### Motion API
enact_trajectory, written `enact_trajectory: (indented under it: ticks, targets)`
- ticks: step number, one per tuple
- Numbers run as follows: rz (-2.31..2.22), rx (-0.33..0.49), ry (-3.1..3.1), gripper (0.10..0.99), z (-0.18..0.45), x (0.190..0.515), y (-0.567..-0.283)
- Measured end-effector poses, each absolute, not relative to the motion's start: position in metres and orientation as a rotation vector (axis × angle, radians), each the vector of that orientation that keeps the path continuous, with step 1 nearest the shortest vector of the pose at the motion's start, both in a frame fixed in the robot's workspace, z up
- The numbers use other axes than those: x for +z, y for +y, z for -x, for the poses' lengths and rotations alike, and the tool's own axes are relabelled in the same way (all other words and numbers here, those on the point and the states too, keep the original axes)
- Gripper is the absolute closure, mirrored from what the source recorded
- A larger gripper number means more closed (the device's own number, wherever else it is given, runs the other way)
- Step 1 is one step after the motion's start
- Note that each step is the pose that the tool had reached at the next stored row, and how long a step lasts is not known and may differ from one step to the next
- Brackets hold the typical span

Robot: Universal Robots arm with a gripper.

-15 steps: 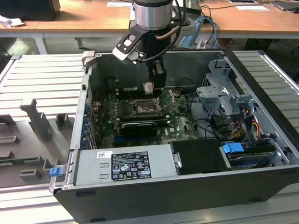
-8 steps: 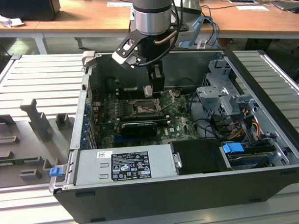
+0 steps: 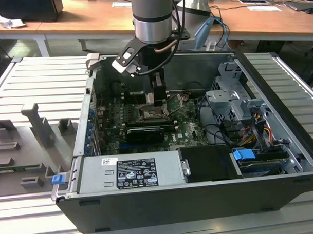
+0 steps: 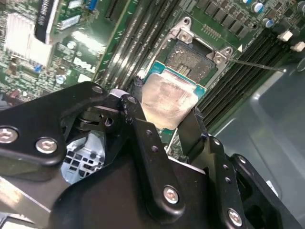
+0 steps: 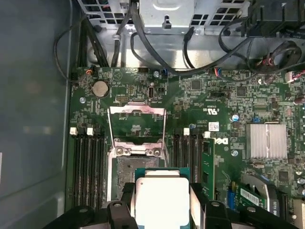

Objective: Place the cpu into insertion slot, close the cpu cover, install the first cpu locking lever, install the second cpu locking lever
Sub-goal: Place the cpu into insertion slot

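1 gripper (image 4: 164, 113) clamps the cpu (image 4: 167, 95) just over the insertion slot (image 5: 136, 167); the cpu cover (image 5: 137, 109) stands open.

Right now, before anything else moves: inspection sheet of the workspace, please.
Surface: slatted metal table carrying an open computer case.
Job's things: cpu held over the insertion slot, not seated; cpu cover swung open.
Clutter: grey fixture blocks on the table at the exterior view's left.
Grippers: gripper shut on the cpu, inside the case.
Cables: black cable bundle beyond the board, clear of the slot.
Surroundings: wooden desks behind.
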State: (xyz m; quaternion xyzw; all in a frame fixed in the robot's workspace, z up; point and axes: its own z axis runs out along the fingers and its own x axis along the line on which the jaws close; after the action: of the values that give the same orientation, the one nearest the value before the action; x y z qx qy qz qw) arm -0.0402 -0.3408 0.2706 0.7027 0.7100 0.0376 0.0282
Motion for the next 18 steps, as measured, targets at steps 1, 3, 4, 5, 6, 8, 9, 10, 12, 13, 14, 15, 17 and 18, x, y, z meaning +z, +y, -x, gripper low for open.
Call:
enact_trajectory:
  ticks: [1,3,4,5,6,8,9,10,12,13,14,15,17,18]
  targets:
    - [-2.167,0.116,2.193,0.545,0.040,0.267,-0.337]
    - [-2.164,0.117,2.196,0.545,0.040,0.261,-0.334]
    - [-2.163,0.117,2.197,0.545,0.040,0.259,-0.333]
    - [-2.163,0.116,2.197,0.545,0.040,0.257,-0.333]
    - [-2.163,0.116,2.197,0.545,0.040,0.256,-0.333]
    - [-2.163,0.116,2.197,0.545,0.041,0.253,-0.333]
    - [-2.163,0.116,2.197,0.545,0.041,0.251,-0.333]
    - [-2.163,0.117,2.197,0.545,0.041,0.250,-0.333]
    - [-2.164,0.119,2.198,0.545,0.041,0.249,-0.333]
    - [-2.165,0.120,2.198,0.545,0.041,0.247,-0.333]
    - [-2.164,0.120,2.199,0.545,0.041,0.246,-0.333]
    - [-2.163,0.120,2.200,0.545,0.042,0.244,-0.333]
    - [-2.161,0.120,2.203,0.545,0.042,0.241,-0.332]
    - [-2.160,0.121,2.203,0.545,0.043,0.239,-0.332]
